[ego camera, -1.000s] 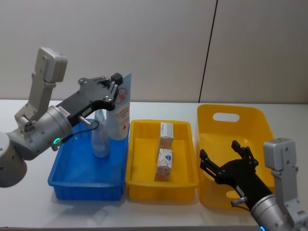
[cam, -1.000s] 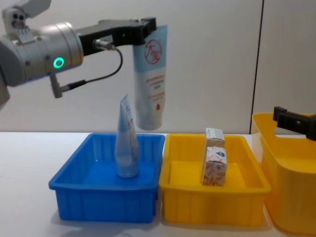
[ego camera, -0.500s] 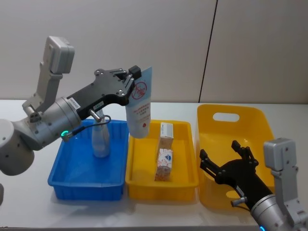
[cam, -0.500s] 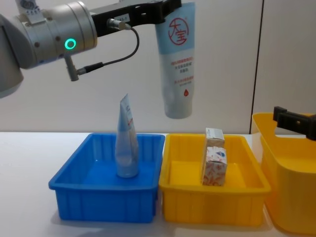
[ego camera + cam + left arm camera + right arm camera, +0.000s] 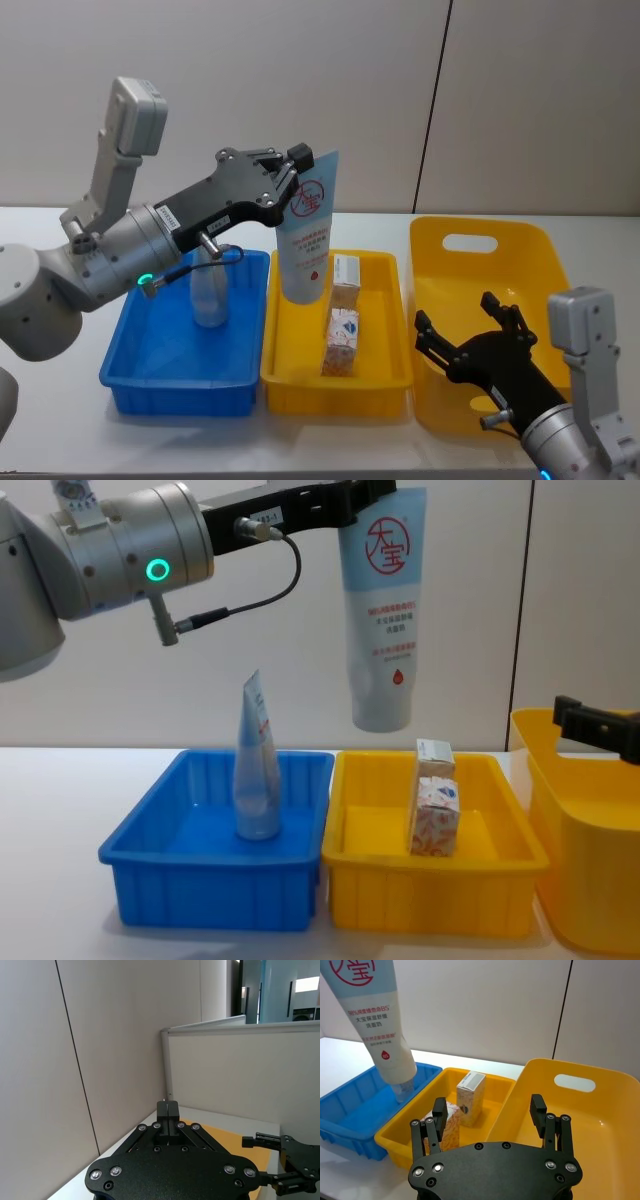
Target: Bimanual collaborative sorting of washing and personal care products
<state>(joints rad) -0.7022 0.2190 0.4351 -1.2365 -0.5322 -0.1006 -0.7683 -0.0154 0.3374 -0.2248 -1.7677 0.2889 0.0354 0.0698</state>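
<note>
My left gripper is shut on the crimped end of a pale-blue tube with a red round logo. The tube hangs cap down in the air over the left part of the yellow tray. Two small cartons stand in that tray, one behind the other. A second pale tube stands upright in the blue bin. My right gripper is open and empty, low over the big yellow basket.
The three containers sit side by side on the white table: blue bin left, yellow tray middle, tall handled basket right. A plain wall stands close behind them. Bare table lies in front of the bins and to the left.
My left arm has carried the logo tube to the right and slightly up, from above the blue bin to above the yellow tray. The right arm has stayed still.
</note>
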